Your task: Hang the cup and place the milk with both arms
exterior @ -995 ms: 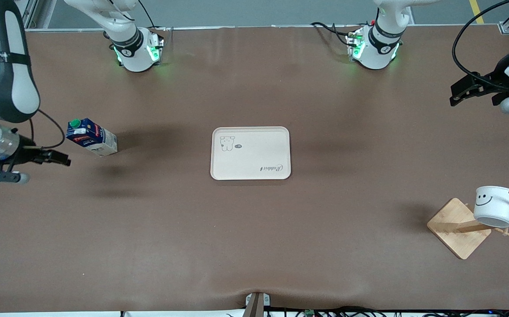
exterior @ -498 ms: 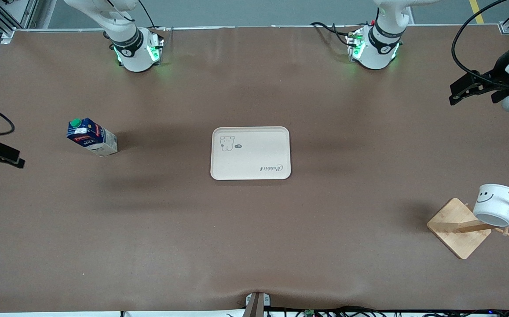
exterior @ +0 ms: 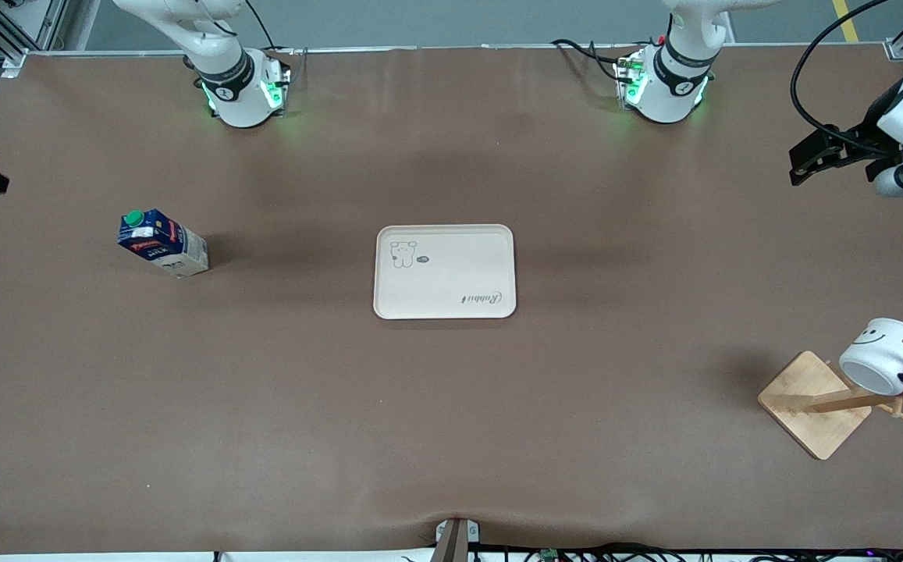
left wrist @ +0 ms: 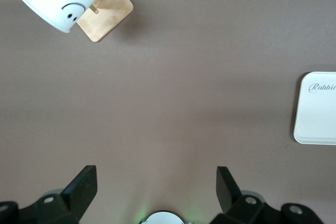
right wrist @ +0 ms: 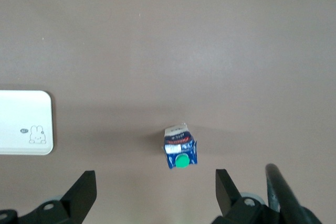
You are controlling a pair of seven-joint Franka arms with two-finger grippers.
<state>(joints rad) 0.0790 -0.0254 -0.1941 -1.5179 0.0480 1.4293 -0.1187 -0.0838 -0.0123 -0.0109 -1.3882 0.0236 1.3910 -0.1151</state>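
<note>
White mug with a black loop handle and a smiley face (exterior: pixel 883 361) hangs by its handle on a peg of the bamboo cup stand with a square wooden base (exterior: pixel 812 403), near the left arm's end of the table and nearer the front camera than the cream rectangular tray printed with a rabbit (exterior: pixel 444 272). A small dark blue gable-top milk carton with a green cap (exterior: pixel 161 243) stands upright on the brown table (exterior: pixel 451 421), well apart from the tray, toward the right arm's end. Left gripper (exterior: pixel 804 162) hovers over the table's edge, fingers spread wide and empty. Right gripper (right wrist: pixel 156 195) hangs high over the carton, jaws wide, holding nothing.
</note>
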